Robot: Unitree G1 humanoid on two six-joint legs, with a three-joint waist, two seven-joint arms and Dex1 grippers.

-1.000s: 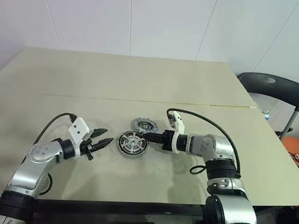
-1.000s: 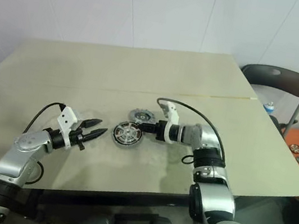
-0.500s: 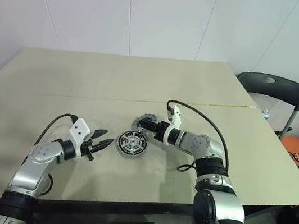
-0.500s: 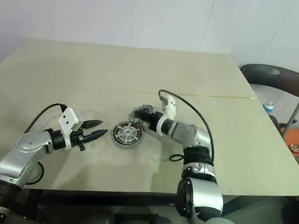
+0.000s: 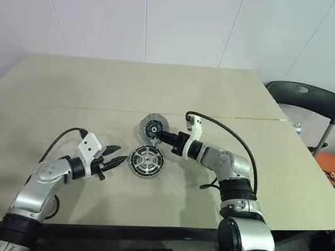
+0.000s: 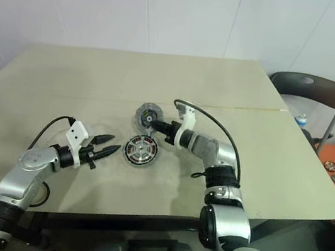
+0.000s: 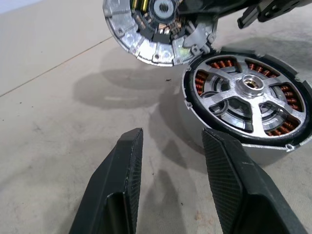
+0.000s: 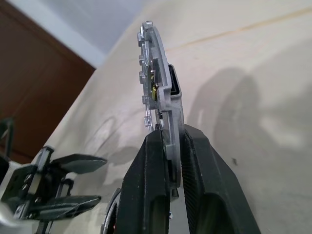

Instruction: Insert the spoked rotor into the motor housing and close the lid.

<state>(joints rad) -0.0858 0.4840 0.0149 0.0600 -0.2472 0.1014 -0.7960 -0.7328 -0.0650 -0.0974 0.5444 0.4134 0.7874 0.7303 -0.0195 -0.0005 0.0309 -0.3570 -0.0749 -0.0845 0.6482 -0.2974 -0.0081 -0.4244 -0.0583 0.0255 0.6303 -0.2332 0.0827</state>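
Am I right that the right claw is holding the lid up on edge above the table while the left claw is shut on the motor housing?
Not quite: the left claw is open and grips nothing; the left wrist view shows its fingers spread short of the motor housing. The rest holds: the right claw holds the lid on edge above the table.

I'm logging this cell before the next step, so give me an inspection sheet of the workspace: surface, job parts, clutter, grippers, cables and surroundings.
Surface: beige table with a seam line across it.
Job's things: motor housing lies flat on the table, spoked rotor already seated inside its copper windings. Lid is lifted off the table, tilted on edge, just beyond the housing.
Clutter: nothing seen.
Grippers: right gripper is shut on the lid's rim. Left gripper is open and empty, beside the housing, apart from it.
Cables: black cable loops over the right arm; another runs to the left wrist.
Surroundings: white wall, dark chair beyond the table's right corner.
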